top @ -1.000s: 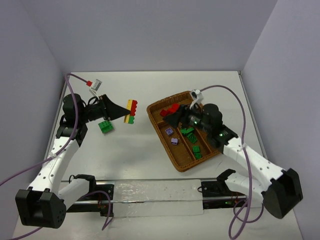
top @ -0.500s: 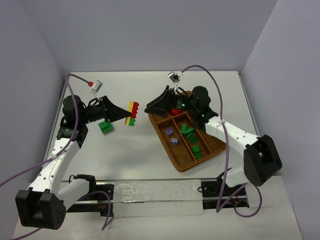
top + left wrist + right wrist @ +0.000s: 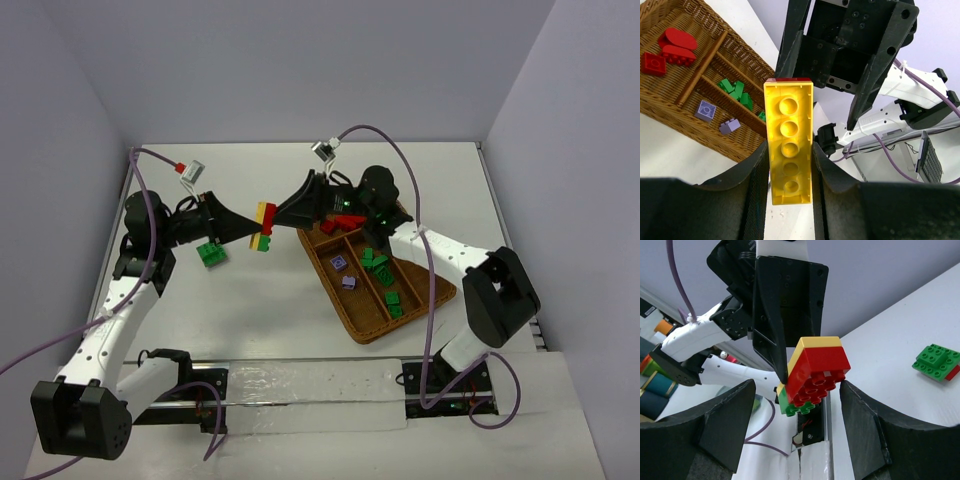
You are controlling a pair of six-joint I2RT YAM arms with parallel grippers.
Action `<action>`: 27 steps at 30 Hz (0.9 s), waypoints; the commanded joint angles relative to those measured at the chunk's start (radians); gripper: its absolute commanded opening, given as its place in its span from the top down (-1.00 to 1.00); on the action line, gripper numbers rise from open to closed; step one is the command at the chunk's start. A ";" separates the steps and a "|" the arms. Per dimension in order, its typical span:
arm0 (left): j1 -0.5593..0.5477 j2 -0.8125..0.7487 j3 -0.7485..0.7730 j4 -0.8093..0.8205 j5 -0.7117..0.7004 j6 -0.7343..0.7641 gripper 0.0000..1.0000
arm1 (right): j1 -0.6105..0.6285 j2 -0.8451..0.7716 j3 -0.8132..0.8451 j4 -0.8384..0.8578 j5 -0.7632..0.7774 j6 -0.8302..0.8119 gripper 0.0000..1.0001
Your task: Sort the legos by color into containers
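White tabletop (image 3: pixel 270 310) lies under our left gripper (image 3: pixel 789 167), clamped on a yellow-red-green stacked plastic brick clump (image 3: pixel 788 120) beside the brown wicker tray (image 3: pixel 375 335). Our right gripper (image 3: pixel 799 387) stands open around its red brick (image 3: pixel 817 365). Next we likely close and pull.

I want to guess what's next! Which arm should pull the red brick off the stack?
Right, probably. The right gripper, open, faces the red brick, while the left gripper is busy holding the stack.

Bright, even light from above, soft faint shadows on the white bench (image 3: pixel 270 310), overhead view sharp, wrist views dark and blurred along their lower edges.
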 commanded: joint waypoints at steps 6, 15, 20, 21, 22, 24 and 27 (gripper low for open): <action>-0.006 -0.041 0.046 -0.005 0.011 0.026 0.99 | 0.025 0.047 0.040 0.109 -0.020 0.045 -0.50; -0.006 -0.048 0.049 -0.004 0.013 0.022 1.00 | 0.033 0.095 0.048 0.199 -0.040 0.101 -0.15; -0.007 -0.044 0.047 -0.002 0.016 0.021 0.99 | 0.034 0.112 0.045 0.284 -0.063 0.164 0.16; -0.006 -0.045 0.046 -0.002 0.016 0.023 0.99 | 0.033 0.118 0.044 0.314 -0.068 0.175 0.23; -0.006 -0.045 0.046 -0.004 0.014 0.024 0.99 | 0.033 0.120 0.040 0.337 -0.071 0.187 0.30; -0.006 -0.044 0.048 -0.013 0.012 0.028 0.99 | 0.031 0.125 0.032 0.390 -0.073 0.225 0.61; -0.006 -0.045 0.053 -0.032 0.003 0.037 0.99 | 0.028 0.124 0.006 0.407 -0.055 0.237 0.86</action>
